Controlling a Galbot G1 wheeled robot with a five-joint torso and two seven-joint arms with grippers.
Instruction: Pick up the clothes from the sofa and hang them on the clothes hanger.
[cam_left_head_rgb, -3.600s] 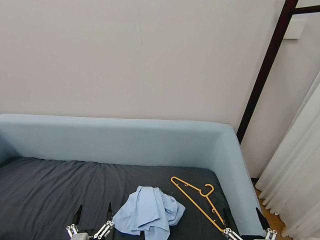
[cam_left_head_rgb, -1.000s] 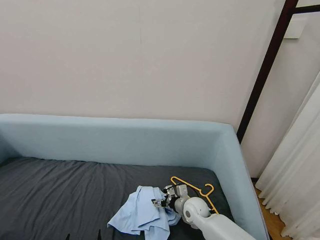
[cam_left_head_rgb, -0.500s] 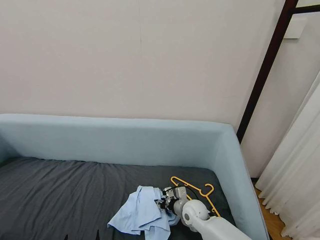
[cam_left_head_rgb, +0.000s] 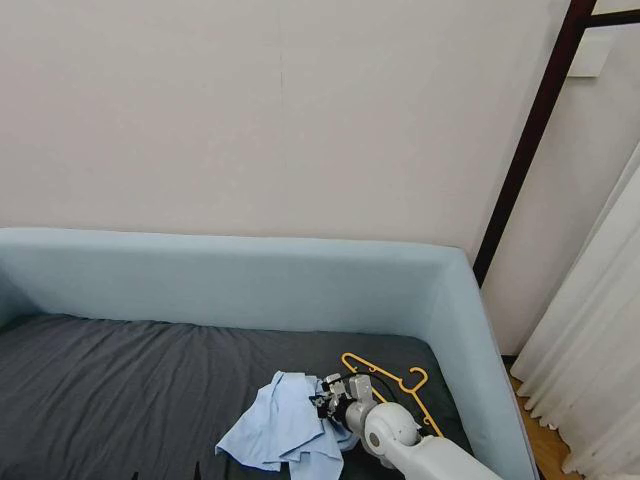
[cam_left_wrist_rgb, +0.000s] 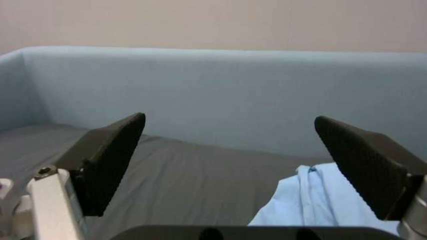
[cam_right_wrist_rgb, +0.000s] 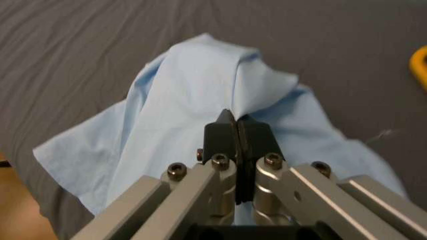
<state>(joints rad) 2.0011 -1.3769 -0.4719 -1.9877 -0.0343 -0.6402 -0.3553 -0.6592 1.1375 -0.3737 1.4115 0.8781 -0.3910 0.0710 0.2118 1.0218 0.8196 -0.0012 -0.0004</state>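
— Where did we find the clothes?
— The light-blue shirt (cam_left_head_rgb: 275, 428) lay crumpled on the dark seat (cam_left_head_rgb: 100, 380) of the sofa (cam_left_head_rgb: 250, 280), near its right end. The orange hanger (cam_left_head_rgb: 398, 384) lay flat on the cushion just beside it, toward the armrest (cam_left_head_rgb: 470, 330).
— And our right gripper?
— We saw the right gripper (cam_right_wrist_rgb: 236, 121) down at the shirt's hanger-side edge. Its fingers were pressed together with a fold of cloth pinched between them, and the fabric rose in a small peak at the tips.
— The left one?
— Our left gripper (cam_left_wrist_rgb: 228, 122) hung low over the seat, left of the shirt. Its fingers were spread wide with nothing between them, pointing toward the sofa's pale blue back.
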